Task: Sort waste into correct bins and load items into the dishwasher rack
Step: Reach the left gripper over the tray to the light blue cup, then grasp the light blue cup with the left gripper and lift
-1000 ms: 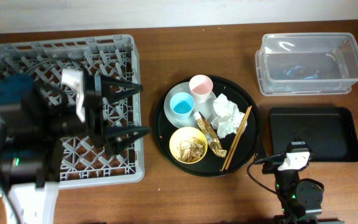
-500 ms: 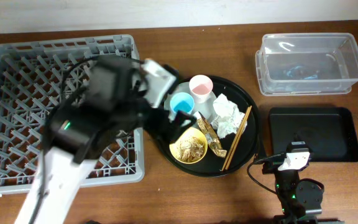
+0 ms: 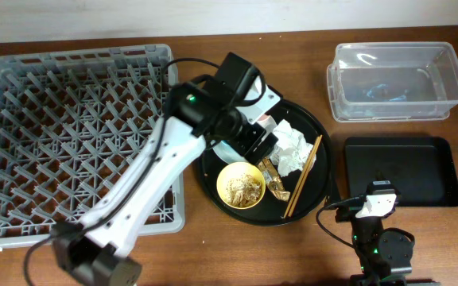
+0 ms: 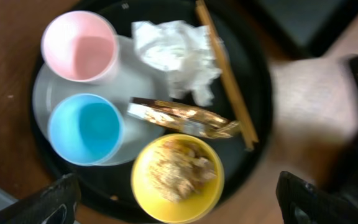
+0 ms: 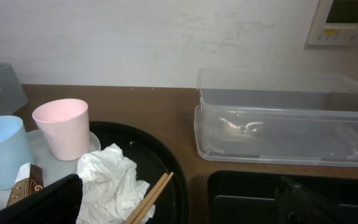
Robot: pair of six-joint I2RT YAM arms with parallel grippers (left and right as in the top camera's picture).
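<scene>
While the left gripper (image 4: pixel 179 204) hangs wide open over the round tray (image 4: pixel 253 62), the tissue (image 4: pixel 176 53), wrapper (image 4: pixel 185 118), chopsticks (image 4: pixel 225 74), blue cup (image 4: pixel 86 127), pink cup (image 4: pixel 79 45) and bowl (image 4: pixel 178 186) of scraps (image 4: pixel 179 169) sit on it; the right gripper (image 5: pixel 179 200), fingers spread, rests by the black bin (image 5: pixel 244 186).

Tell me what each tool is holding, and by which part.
Nothing is held. The left tool hangs open above the round black tray; the right tool is open and empty too.
</scene>
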